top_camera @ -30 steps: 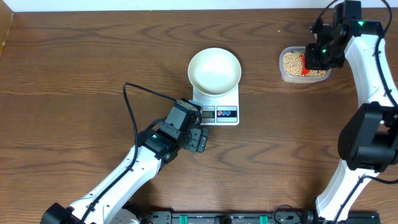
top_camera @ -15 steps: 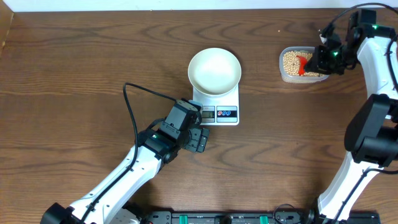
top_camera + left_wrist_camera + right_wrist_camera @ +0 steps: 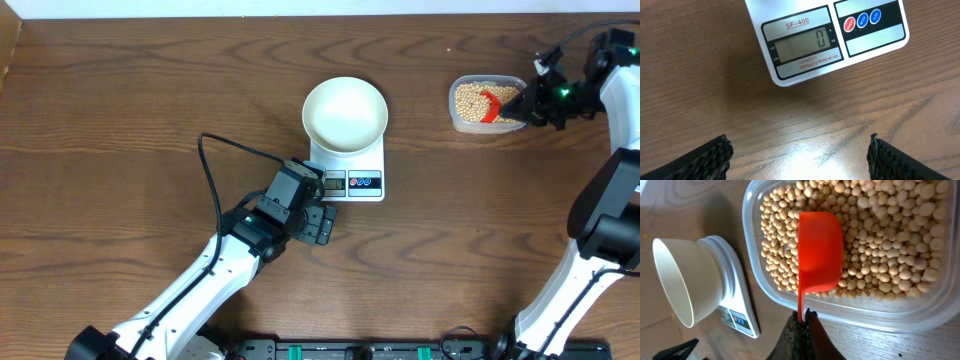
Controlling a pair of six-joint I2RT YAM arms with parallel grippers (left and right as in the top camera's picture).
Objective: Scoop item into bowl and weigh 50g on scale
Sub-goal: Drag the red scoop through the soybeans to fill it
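Right wrist view: beans (image 3: 880,255) fill the clear tub (image 3: 748,240), centre to upper right of frame. On them lies a red scoop (image 3: 820,250), no beans showing on the face toward the cam. At bottom centre the right gripper (image 3: 802,319) is pressed together, pinching the scoop's thin handle. At left the white bowl (image 3: 675,280) sits on the scale (image 3: 735,305), well apart from the tub. Left wrist view: the left gripper (image 3: 797,155) is spread, holding nothing, near the scale; display (image 3: 800,47) reads 0. To do it well, imo: dip the scoop's lip under the beans, lift level, carry slow, and keep loads modest so 50 g isn't overshot
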